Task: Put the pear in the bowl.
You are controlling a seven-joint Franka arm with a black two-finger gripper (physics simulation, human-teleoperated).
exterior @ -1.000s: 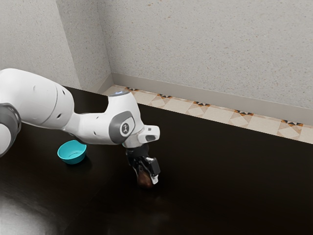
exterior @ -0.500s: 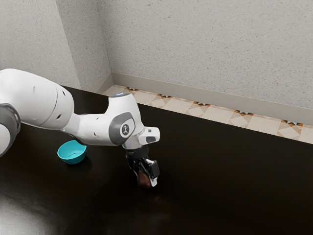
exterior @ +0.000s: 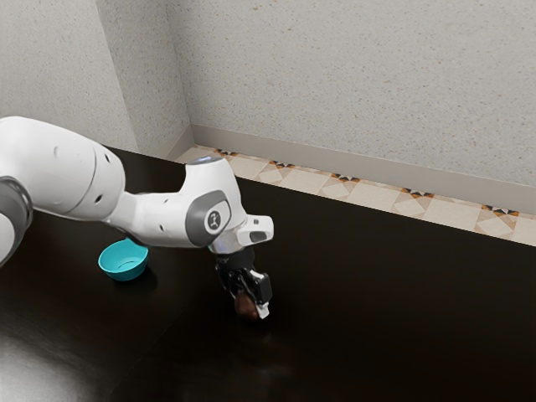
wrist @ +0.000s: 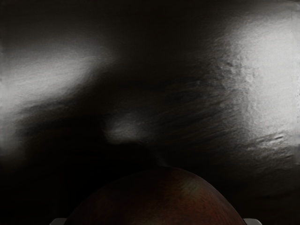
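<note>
sitting at the tip of the hand (exterior: 250, 307), the brown pear (exterior: 245, 304) is clamped from both sides.

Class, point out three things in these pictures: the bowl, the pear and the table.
Bowl (exterior: 125, 274): exterior view, on its outer wall, below the rim.
Pear (wrist: 159, 201): wrist view, on its rounded side, at the lower edge.
Table (exterior: 385, 310): exterior view, on its bare dark top.

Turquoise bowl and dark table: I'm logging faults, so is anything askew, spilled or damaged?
Nothing stands out. The round turquoise bowl sits upright on the dark, glossy table, I see no spill, and the reddish-brown pear in the black gripper looks undamaged.
</note>
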